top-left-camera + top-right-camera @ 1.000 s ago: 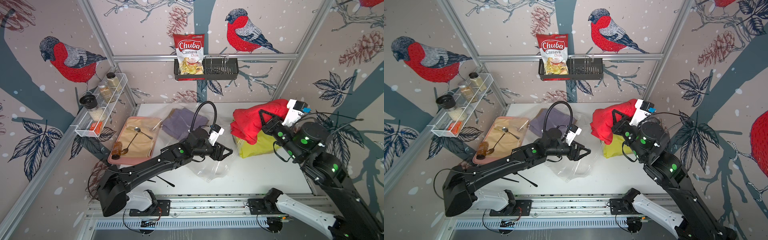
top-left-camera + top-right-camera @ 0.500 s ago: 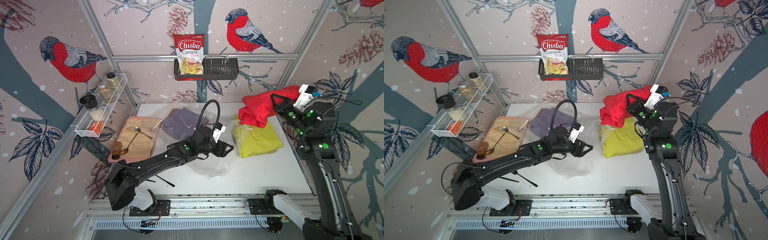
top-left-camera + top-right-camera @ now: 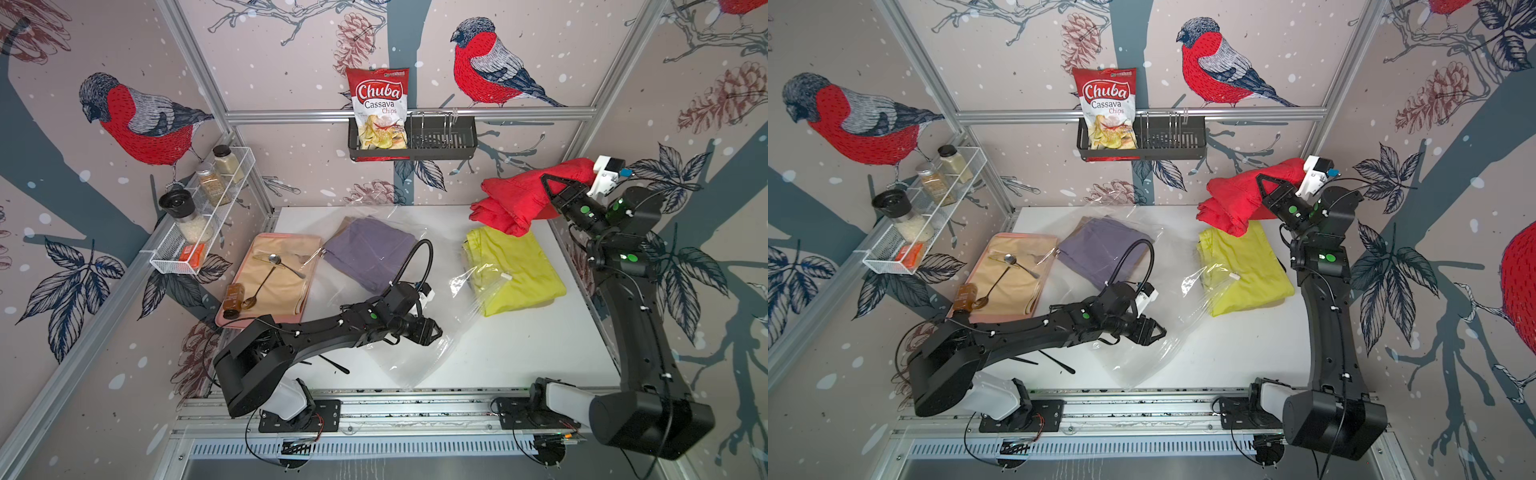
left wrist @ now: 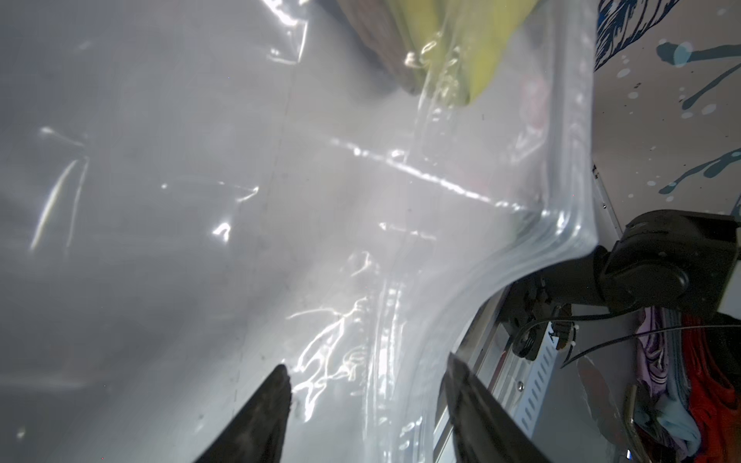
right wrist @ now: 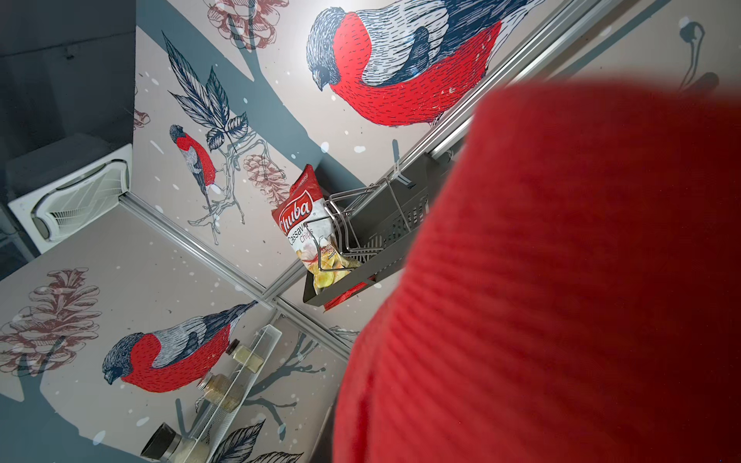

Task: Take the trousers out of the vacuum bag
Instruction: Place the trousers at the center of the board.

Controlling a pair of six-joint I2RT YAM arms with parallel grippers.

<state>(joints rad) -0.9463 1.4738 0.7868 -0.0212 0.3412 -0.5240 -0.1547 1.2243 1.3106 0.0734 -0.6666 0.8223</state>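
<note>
My right gripper [image 3: 546, 183] is raised at the back right, shut on the red trousers [image 3: 515, 199], which hang off the table and fill much of the right wrist view [image 5: 561, 280]. Below them the yellow-green trousers [image 3: 519, 270] lie flat, their left edge under clear plastic. The vacuum bag [image 3: 415, 353] sprawls from the back to the front edge, with the purple trousers [image 3: 374, 249] inside at the back. My left gripper [image 3: 436, 332] hovers open over the bag's near part. In the left wrist view the bag's film and zip strip [image 4: 569, 120] run between its spread fingertips [image 4: 280, 381].
A pink tray [image 3: 232, 322] at the left holds beige cloth, two spoons and a small bottle. A black stick [image 3: 332, 365] lies near the front. The chips packet [image 3: 378, 108] stands in a wall rack, and a wire spice shelf [image 3: 199, 232] hangs on the left wall.
My right arm has straightened and carried the red trousers to the back right, uncovering the yellow-green trousers. My left gripper has come down toward the bag.
</note>
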